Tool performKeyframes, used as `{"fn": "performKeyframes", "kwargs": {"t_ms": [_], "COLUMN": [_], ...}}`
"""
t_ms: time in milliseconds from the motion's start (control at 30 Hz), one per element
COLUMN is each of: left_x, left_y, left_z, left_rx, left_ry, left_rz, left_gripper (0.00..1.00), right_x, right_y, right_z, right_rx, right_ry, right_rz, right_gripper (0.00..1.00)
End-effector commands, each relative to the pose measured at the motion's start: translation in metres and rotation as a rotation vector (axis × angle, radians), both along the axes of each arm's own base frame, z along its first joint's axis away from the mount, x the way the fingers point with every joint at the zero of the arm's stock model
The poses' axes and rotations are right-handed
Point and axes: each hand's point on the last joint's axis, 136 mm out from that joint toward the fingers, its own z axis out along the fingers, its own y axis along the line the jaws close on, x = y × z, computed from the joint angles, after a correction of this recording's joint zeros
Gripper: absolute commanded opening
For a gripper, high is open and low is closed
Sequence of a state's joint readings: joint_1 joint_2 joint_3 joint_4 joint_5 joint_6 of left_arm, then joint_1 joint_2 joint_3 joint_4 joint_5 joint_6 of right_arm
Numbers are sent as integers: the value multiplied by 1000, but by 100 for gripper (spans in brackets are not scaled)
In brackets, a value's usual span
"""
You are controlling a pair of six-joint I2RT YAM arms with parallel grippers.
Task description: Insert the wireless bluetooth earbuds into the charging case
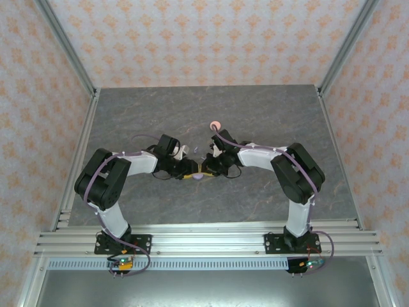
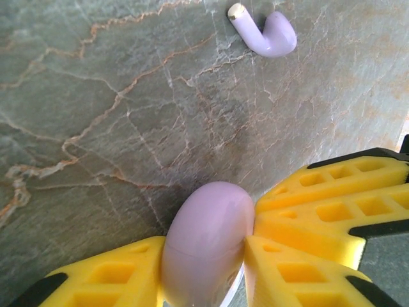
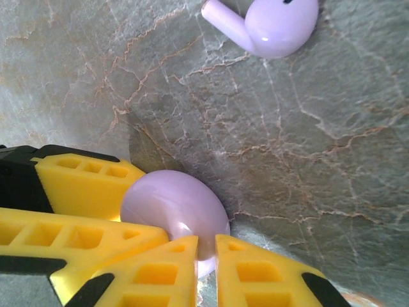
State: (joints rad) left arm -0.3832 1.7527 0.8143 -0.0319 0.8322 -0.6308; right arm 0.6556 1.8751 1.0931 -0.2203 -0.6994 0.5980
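Lilac charging case (image 2: 208, 246), pinched by left fingers (image 2: 108, 278) and right fingers (image 3: 262, 275), lilac earbud (image 2: 273, 37) loose beyond them

Grey marbled table (image 1: 255, 109), lilac earbud (image 2: 268, 35) lying on it, pink disc (image 1: 215, 124)

left arm (image 1: 105, 185), right arm (image 1: 297, 174): white links, black joints | lilac cables (image 1: 137, 153) along each | black base plates (image 1: 124, 243) | yellow lattice fingers (image 2: 268, 256), black towards their bases

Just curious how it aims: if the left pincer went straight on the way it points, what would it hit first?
The left pincer holds the case, so that leads. Beyond it the line seems to meet bare table, short of the earbud; depth is hard to judge.
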Motion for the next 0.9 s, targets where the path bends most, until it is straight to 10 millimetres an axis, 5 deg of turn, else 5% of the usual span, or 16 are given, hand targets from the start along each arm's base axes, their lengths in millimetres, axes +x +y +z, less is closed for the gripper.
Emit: {"fn": "performKeyframes", "kwargs": {"t_ms": [0,600,867], "left_x": [0,9,17], "left_y": [-11,-8,-9], "left_z": [11,43,90], "left_rx": [-61,-70,-117], "left_ry": [-25,-120,-276], "left_rz": [-30,7,9], "left_gripper": [32,22,22], "right_x": [-2,17,21], "right_y": [-4,-31,-48], "right_z": [-7,45,84], "right_rx": [-55,-8,92], "right_ry": [-6,-141,-226], "right_rz": [7,-76,-44], "right_gripper": [15,22,26]}}
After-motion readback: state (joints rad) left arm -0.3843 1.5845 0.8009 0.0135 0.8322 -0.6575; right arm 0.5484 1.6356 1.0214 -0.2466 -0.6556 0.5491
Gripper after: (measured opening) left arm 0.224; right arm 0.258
